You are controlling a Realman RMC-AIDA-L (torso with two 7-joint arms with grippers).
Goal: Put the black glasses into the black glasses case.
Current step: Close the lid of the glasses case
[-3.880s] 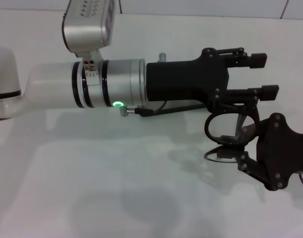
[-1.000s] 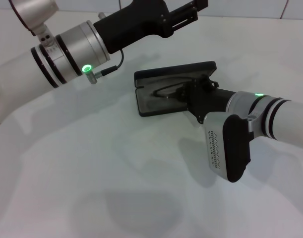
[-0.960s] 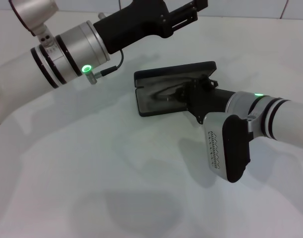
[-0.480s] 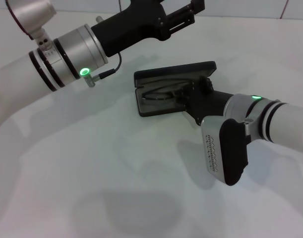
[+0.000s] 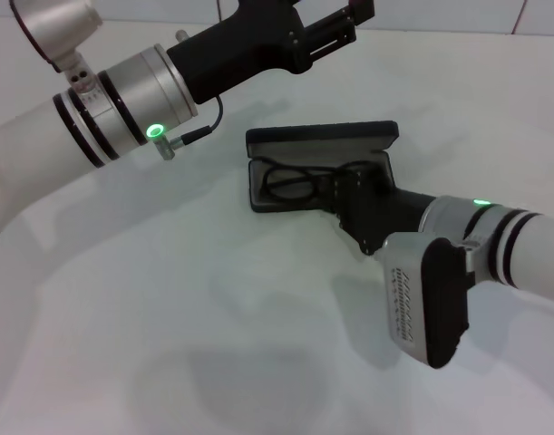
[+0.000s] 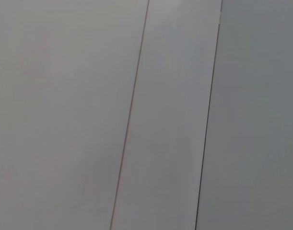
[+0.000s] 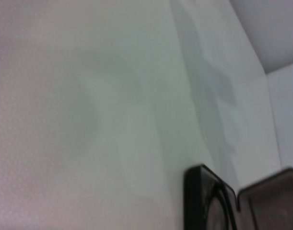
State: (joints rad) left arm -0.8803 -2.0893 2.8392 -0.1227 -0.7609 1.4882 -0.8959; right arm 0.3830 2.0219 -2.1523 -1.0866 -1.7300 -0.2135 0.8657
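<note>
Head view: the black glasses (image 5: 290,178) lie inside the open black glasses case (image 5: 317,136); the right gripper (image 5: 354,186) sits over its near edge, grip unreadable. Withdrawing could snag a temple. Left gripper (image 5: 349,18) is raised, jaws parted

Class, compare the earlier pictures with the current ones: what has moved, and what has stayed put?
The right gripper carried the black glasses into the open black glasses case and is still over it; whether it still holds them can't be read. The left gripper swung aside and stays raised.
</note>
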